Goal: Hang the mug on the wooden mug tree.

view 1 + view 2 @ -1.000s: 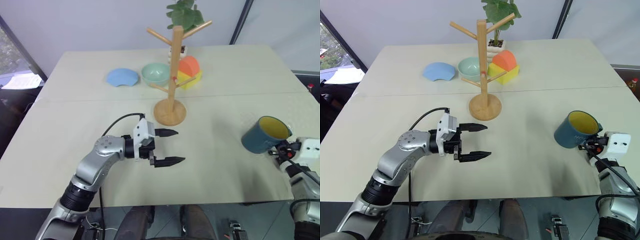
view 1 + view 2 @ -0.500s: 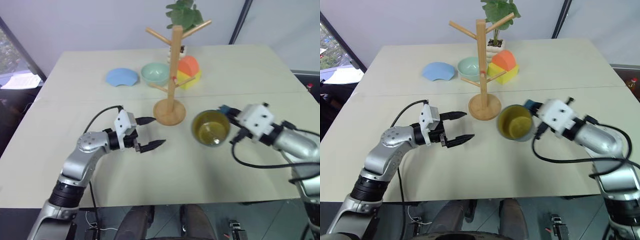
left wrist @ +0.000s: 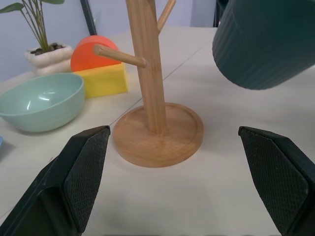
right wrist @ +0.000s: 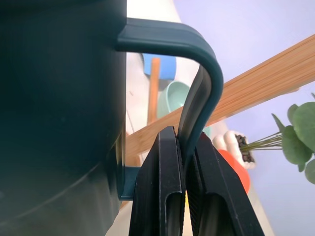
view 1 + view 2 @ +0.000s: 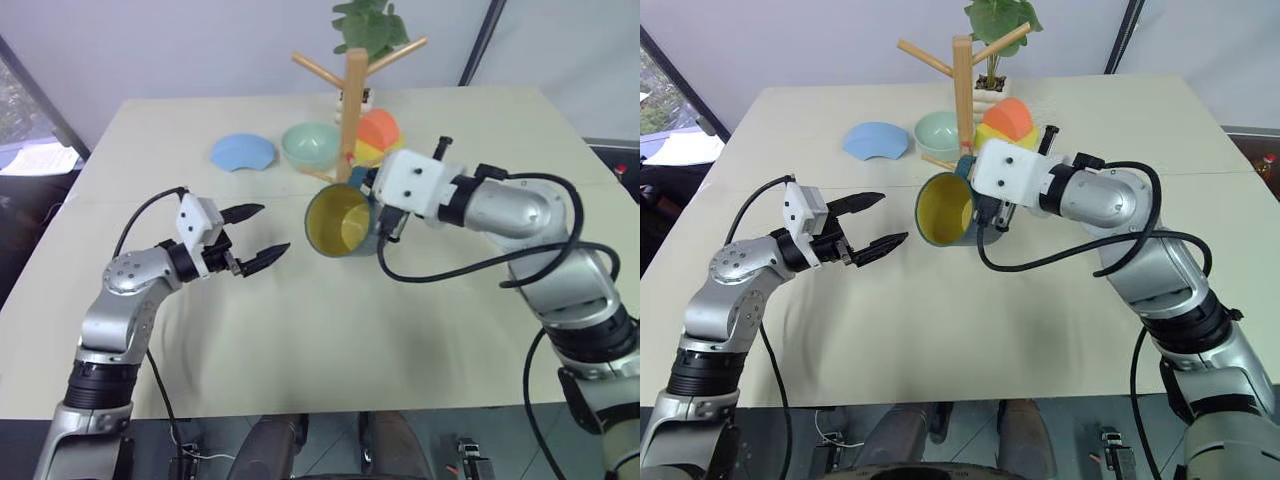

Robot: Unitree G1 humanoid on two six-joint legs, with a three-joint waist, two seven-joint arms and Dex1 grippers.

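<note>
Right gripper pinches the mug by its handle, mouth facing left, freeing the loop for the wooden mug tree; left gripper open, empty.

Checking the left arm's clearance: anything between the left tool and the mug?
Nothing: in the left eye view, only bare table separates the left tool from the mug.

No text, label, brand, number or sign can be read on anything here.
</note>
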